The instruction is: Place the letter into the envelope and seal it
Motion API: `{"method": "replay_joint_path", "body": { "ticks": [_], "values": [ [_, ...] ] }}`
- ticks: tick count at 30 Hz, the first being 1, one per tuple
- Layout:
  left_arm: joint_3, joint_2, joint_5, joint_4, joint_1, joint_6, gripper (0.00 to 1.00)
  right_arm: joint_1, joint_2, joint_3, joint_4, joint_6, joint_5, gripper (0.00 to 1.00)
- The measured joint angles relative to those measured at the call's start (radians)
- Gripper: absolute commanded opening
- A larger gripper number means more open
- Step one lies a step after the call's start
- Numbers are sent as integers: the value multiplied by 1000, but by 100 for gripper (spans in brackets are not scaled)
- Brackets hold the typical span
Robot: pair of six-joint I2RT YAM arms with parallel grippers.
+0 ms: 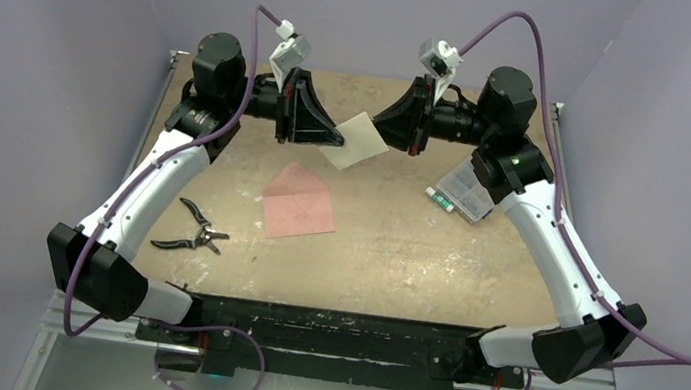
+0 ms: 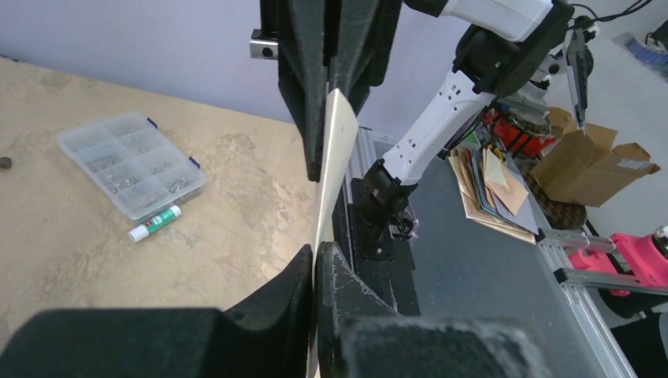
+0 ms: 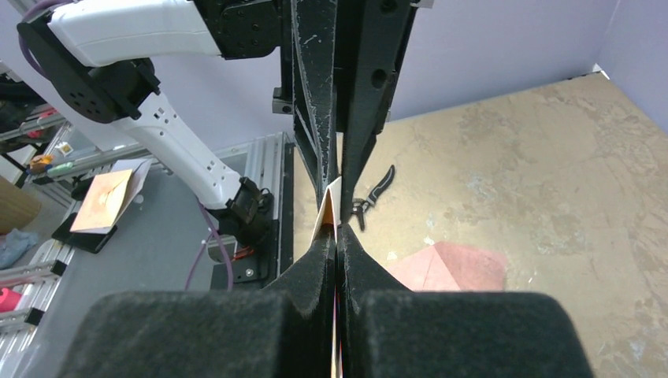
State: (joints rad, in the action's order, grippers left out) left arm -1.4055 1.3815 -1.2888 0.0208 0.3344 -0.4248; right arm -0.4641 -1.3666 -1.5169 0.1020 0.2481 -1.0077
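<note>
Currently, your count on the table [image 1: 394, 252] runs: one letter, one envelope, one pair of pliers, one compartment box, one glue stick. Two arms, two grippers.

Letter [image 1: 357, 141]: off the table, held in the air over the far middle, between your two grippers. It shows its pale face to the overhead camera (an orange tint shows at the edge in the right wrist view).

Left gripper [image 1: 337, 139]: jaws pinched on the letter's left edge; your left wrist view shows the sheet edge-on, running up from between the fingers.

Right gripper [image 1: 380, 131]: jaws clamped on the opposite edge of the same sheet.

Envelope [image 1: 298, 204]: flat on the table, nearer you than the letter and well below it, pointed flap open and aimed at the far side. Neither gripper touches it.

Pliers [image 1: 195, 234]: near left, beside your left arm, handles spread.

Clear compartment box [image 1: 472, 186]: far right, by your right arm. Glue stick [image 1: 440, 198] lies just beside its left edge.
</note>
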Motion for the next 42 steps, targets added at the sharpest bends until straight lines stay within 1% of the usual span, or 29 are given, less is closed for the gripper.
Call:
{"method": "replay_joint_path", "body": {
  "ticks": [4,5,6,7,9,10,11,13,15,16,19,21,23,26,29,35,42],
  "values": [
    [0,-1,-21,19,0,1,0,0,-5,-7,11,-1,7,0],
    [0,-2,-20,23,0,1,0,0,-5,-9,11,3,17,6],
    [0,-2,-19,27,0,1,0,0,-5,-10,11,8,28,19],
    [0,-2,-13,29,-2,1,0,0,-4,-11,11,20,52,34],
    [0,-4,23,32,-10,-1,0,-1,1,-10,5,57,127,52],
    [0,-4,50,34,-16,-2,0,0,8,-4,-13,78,171,58],
    [-1,-4,74,35,-21,-2,0,0,18,8,-32,100,210,63],
    [-5,-4,136,40,-30,-10,0,0,68,70,-91,158,323,74],
    [-6,-5,190,57,-34,-28,0,1,133,144,-149,216,429,82],
    [-6,-5,215,71,-35,-38,0,1,170,186,-192,247,485,85],
    [-6,-6,272,136,-35,-103,0,1,291,334,-359,345,617,88],
    [-4,-6,298,213,-35,-174,0,1,333,389,-447,397,656,89],
    [-3,-6,313,296,-35,-249,0,1,340,405,-517,444,678,90],
    [-3,-9,322,403,-35,-344,0,0,312,405,-570,489,684,90],
    [-3,-16,323,462,-35,-404,0,0,259,401,-590,533,674,88],
    [-2,-19,323,544,-35,-487,0,-9,138,384,-668,629,595,85],
    [14,-21,324,592,-35,-545,0,-34,84,376,-876,726,485,81]
  ]
}}
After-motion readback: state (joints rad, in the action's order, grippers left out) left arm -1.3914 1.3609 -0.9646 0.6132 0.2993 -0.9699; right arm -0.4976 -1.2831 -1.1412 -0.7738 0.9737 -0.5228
